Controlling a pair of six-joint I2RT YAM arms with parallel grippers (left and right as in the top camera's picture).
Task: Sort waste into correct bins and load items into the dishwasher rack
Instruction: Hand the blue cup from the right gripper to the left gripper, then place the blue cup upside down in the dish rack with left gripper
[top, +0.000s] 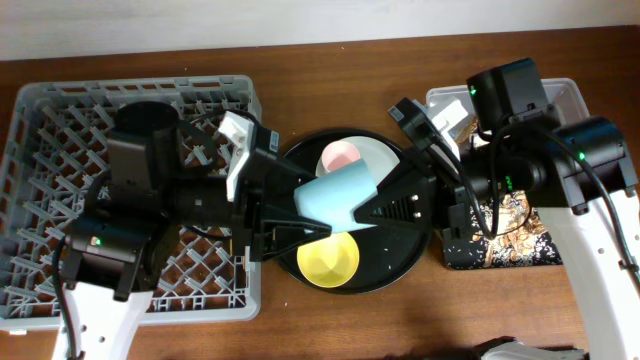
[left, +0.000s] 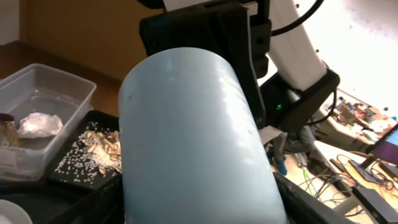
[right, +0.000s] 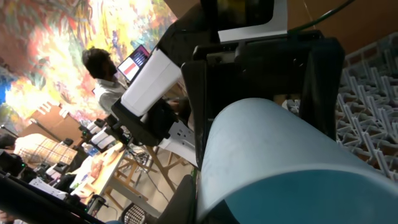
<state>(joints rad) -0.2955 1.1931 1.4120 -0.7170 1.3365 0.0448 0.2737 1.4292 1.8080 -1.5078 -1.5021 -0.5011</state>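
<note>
The light-blue cup (top: 335, 195) lay sideways between my left fingers (top: 283, 233) and right fingers (top: 388, 208), one set at each end, above the round black tray (top: 395, 262). I could not tell which set gripped it.

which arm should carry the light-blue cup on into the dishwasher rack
Left. Both grippers meet at the light-blue cup above the round black tray, but the left gripper reaches in from over the dishwasher rack; the right gripper comes from the clear tub's side.
</note>
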